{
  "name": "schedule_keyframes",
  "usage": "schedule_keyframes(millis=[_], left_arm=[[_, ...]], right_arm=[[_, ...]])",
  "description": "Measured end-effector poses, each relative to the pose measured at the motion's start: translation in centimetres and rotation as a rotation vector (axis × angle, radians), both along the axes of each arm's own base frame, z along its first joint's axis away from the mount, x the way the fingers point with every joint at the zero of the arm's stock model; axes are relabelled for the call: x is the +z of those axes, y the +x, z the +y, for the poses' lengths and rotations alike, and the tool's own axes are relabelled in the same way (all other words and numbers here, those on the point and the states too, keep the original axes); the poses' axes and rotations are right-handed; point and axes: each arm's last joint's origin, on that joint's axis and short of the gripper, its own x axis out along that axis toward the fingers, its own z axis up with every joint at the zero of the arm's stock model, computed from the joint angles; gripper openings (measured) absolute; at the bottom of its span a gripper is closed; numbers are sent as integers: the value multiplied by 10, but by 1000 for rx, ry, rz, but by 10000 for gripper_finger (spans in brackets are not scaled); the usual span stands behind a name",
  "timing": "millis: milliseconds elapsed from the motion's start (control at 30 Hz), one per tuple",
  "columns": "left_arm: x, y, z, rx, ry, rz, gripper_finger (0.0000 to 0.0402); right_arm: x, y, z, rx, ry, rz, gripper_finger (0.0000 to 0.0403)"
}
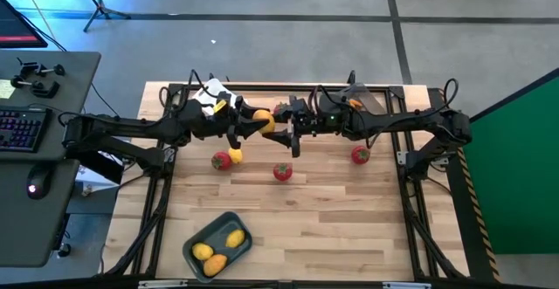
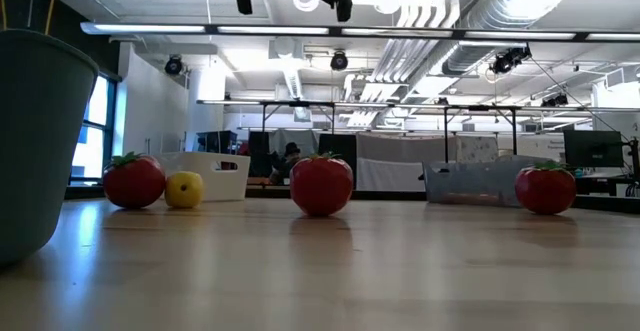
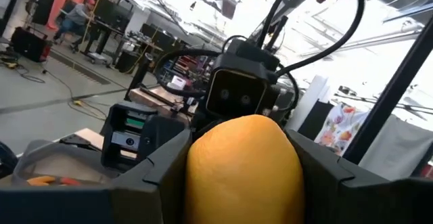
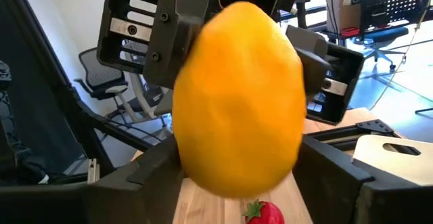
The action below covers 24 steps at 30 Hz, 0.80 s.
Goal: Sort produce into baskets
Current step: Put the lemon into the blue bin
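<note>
**Yellow-orange fruit caught between both grippers above the table's back middle**

Yellow-orange and oval, the fruit (image 4: pixel 237 95) fills both wrist views, held in the air over the back middle of the wooden table (image 1: pixel 332 228), where the two arms meet head-on. The left gripper (image 3: pixel 240 149) reaches in from the left, its fingers (image 3: pixel 159 163) pressed against both flanks of the fruit, grasping it. The right gripper (image 4: pixel 240 176) faces it from the other side, right at the fruit's opposite end; I cannot tell whether it grips the fruit or has let go.

Below the pair, a red fruit (image 1: pixel 282 172) with a green top sits near the table's middle. A second red fruit (image 1: pixel 222 160) lies to its left, touching a small yellow fruit (image 1: pixel 235 155). A third red fruit (image 1: pixel 360 155) lies well apart to the right, under the right arm.

The grey-blue basket (image 1: pixel 229 216) stands at the front of the table, left of centre, with three yellow-orange fruits (image 1: pixel 214 256) inside. The white basket (image 1: pixel 210 91) is at the back edge, partly hidden under the left arm. The smoky see-through basket (image 2: pixel 470 183) stands at the back under the right arm, with thin orange pieces (image 3: pixel 44 180) lying in it.
</note>
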Motion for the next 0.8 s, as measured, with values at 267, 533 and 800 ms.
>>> schedule_keyframes(millis=[267,533,800], left_arm=[[9,-14,-2,-16,1,7,182],[16,-31,-17,-113,-14,112,181],[36,-39,-53,-224,-27,559,177]], right_arm=[[-2,0,-1,-21,-1,18,285],[-12,-1,-3,-31,-46,120,272],[-20,-3,-5,-17,-129,198,131]])
